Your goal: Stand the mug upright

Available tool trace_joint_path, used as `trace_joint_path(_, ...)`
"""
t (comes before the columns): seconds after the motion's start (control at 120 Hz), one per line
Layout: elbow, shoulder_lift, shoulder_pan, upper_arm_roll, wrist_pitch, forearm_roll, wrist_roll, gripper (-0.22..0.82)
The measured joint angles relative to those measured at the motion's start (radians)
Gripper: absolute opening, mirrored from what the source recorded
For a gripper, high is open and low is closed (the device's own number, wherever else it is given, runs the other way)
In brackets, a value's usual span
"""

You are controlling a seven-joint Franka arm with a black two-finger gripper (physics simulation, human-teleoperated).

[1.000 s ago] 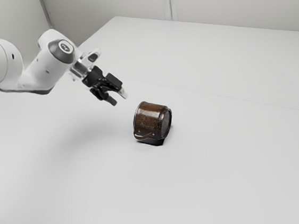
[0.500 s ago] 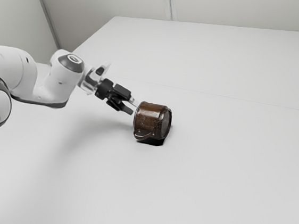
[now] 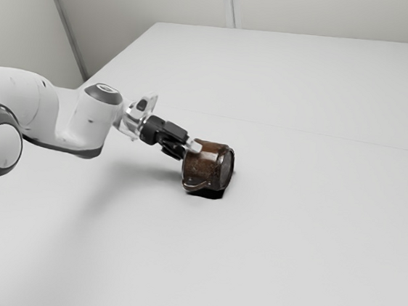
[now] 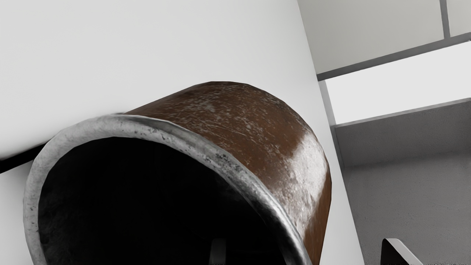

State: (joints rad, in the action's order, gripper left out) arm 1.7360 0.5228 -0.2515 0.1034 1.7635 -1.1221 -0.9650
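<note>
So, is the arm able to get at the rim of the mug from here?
Probably yes: the open jaws stand at the mug's rim, one at the mouth, the other outside the wall, and nothing visible blocks them.

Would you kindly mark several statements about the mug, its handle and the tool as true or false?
1. The mug lies on its side. True.
2. Its mouth faces away from the tool. False: the mouth faces the tool.
3. In the wrist view, one finger appears against the dark mouth, the other beyond the rim. True.
4. The tool is shut on the rim. False: its fingers stand apart.
5. The handle is at the mug's top. False: the handle is low on it.
</note>
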Motion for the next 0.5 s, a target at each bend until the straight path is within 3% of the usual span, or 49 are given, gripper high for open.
trace_joint_path(0.267,-0.009,0.014,-0.001,0.012,-0.035,-0.030,-0.025,0.05)
trace_joint_path(0.5,-0.015,0.019,-0.002,0.022,-0.056,-0.051,-0.042,-0.12)
